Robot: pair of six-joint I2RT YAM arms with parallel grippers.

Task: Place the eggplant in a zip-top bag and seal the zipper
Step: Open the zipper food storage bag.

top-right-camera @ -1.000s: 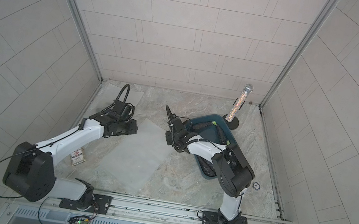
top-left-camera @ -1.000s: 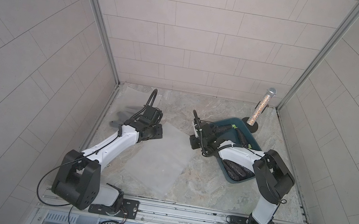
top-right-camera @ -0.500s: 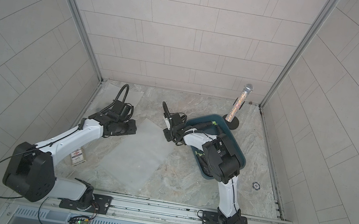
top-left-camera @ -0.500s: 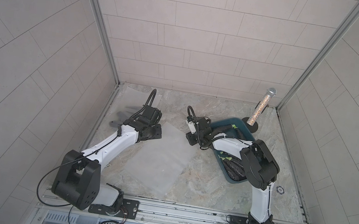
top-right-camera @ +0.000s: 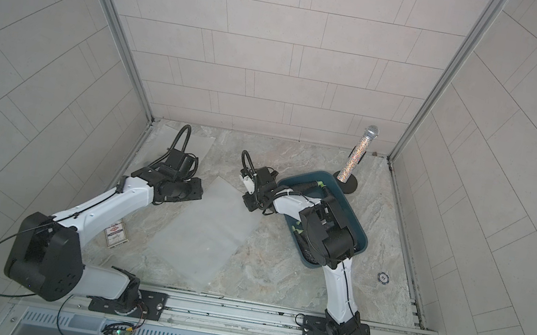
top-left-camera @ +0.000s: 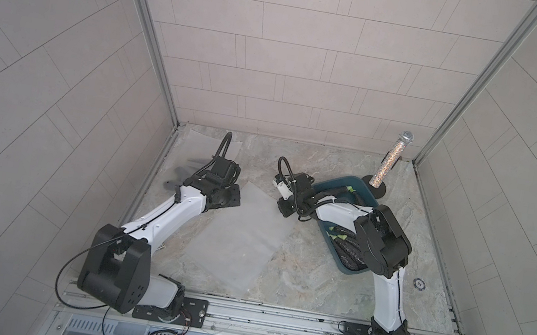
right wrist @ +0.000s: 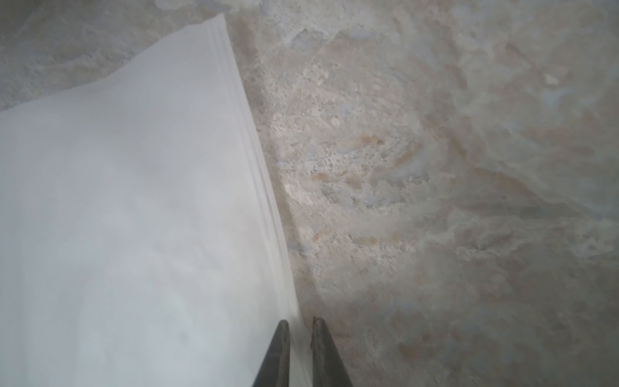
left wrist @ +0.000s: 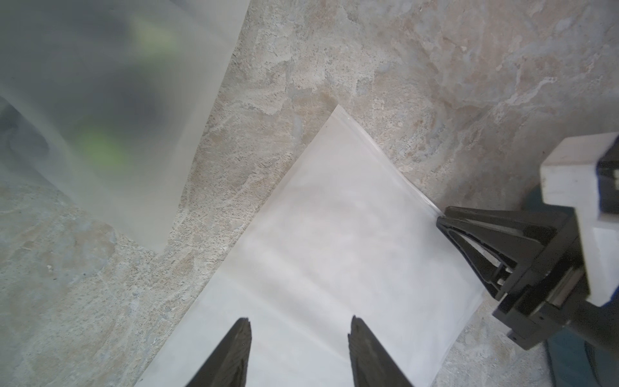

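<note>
Zip-top bag [top-left-camera: 235, 240] | long axis near-left to far-right | zipper end far

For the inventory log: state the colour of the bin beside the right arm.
The bin is dark teal blue, clearest in a top view.

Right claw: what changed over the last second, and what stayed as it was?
The right claw edged toward the zip-top bag and reached its zipper edge, which it had not yet gripped. That arm's elbow swung in over the bin. The left claw stayed open above the bag, and the bag lies flat where it was.
</note>
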